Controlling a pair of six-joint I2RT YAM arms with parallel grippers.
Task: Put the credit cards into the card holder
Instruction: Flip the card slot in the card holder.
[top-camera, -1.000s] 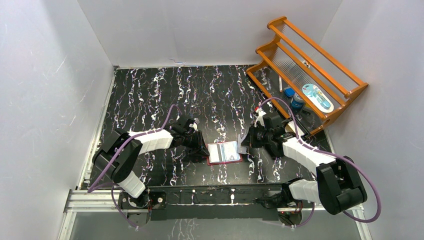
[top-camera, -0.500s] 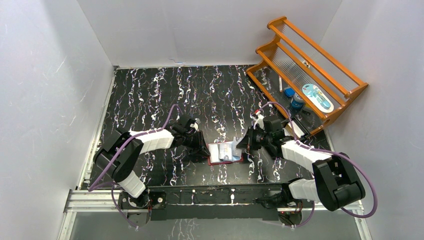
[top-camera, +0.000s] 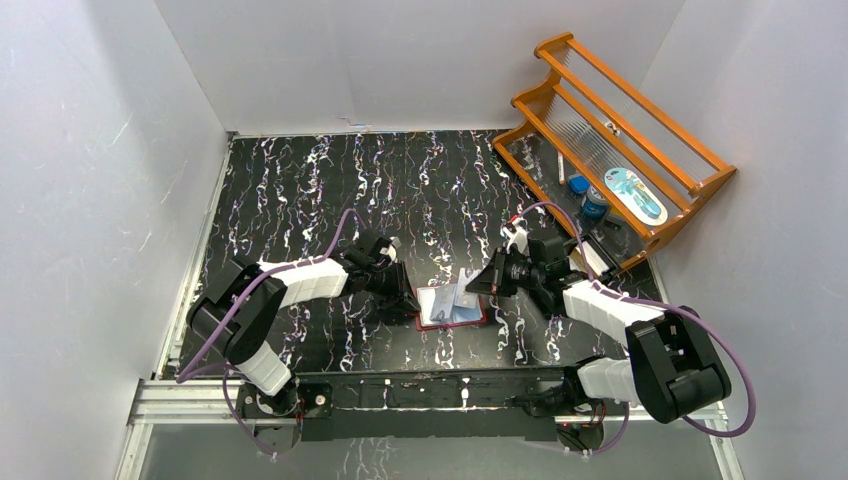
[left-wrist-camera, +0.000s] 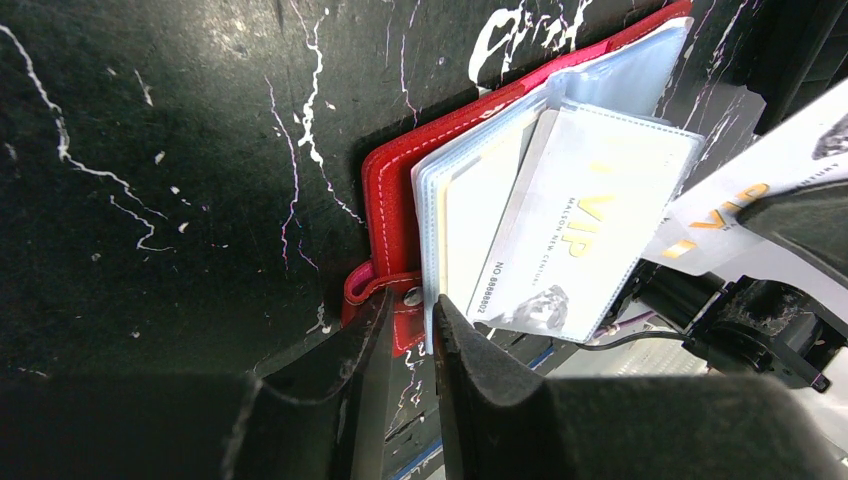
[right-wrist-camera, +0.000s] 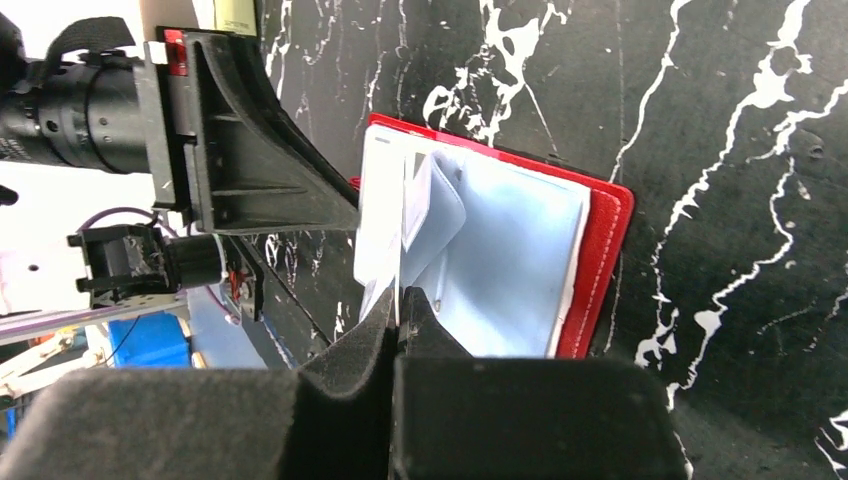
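One card (left-wrist-camera: 722, 198) in right hand (right-wrist-camera: 400, 300), left hand (left-wrist-camera: 405, 322) clamping holder (left-wrist-camera: 386, 190), rack (top-camera: 600, 140) behind

Both arms reaching inward, left tool (top-camera: 407, 298) low, nearly closed, right tool (top-camera: 473, 287) tilted down, pinched tight

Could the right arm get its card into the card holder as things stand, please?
Probably yes: the right tool grips a card at the open card holder, whose edge the left tool holds; nothing lies between.
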